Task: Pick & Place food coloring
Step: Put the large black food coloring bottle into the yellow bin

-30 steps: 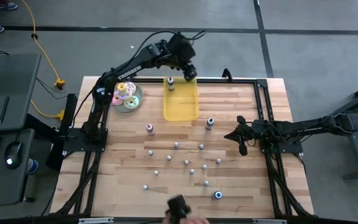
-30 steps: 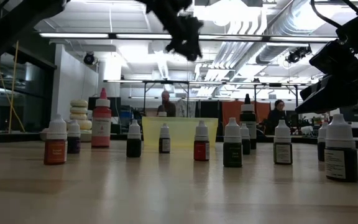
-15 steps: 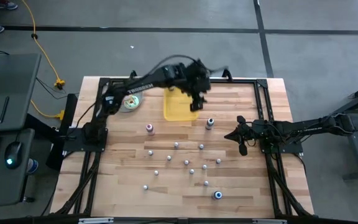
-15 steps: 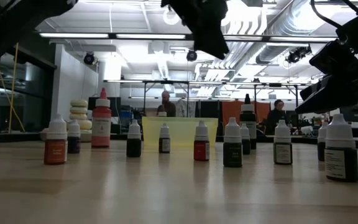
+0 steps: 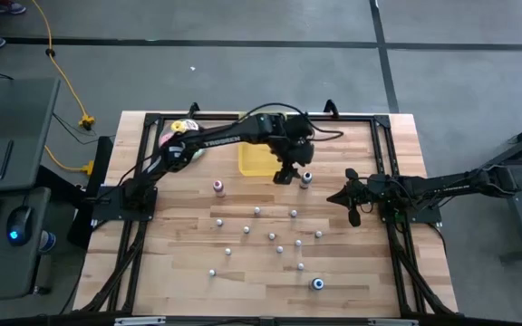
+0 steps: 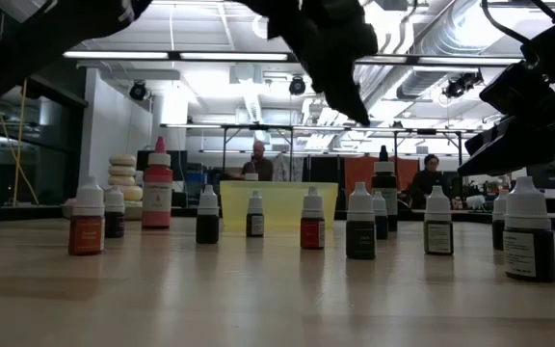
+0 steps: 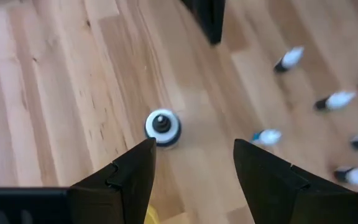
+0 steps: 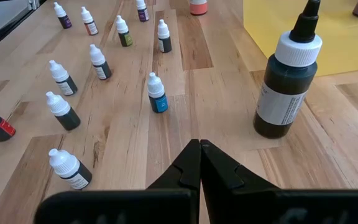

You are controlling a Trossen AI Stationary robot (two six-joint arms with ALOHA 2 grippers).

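Many small food coloring bottles (image 5: 270,237) stand upright on the wooden table, shown as a row in the low view (image 6: 311,220). A larger dark bottle with a white collar and black tip (image 5: 305,178) (image 7: 162,126) stands near the yellow tray's (image 5: 254,161) right near corner. My left gripper (image 5: 284,174) (image 7: 194,146) hangs open above the table just left of that bottle, slanting down, touching nothing. My right gripper (image 5: 350,201) (image 8: 199,149) rests shut at the table's right side, facing the same dark bottle (image 8: 288,81).
A plate of pastel donuts (image 5: 181,138) sits at the far left, partly under my left arm; they show stacked in the low view (image 6: 122,183). A pink-capped bottle (image 5: 217,187) stands left of centre and a blue one (image 5: 317,283) near the front edge. Black frame rails (image 5: 383,154) border the table.
My left gripper has swung from beyond the tray's far end across the tray toward the table's near right, sinking and rolling as it went, and now hangs beside the dark bottle. Its fingers stay open. No bottle has moved.
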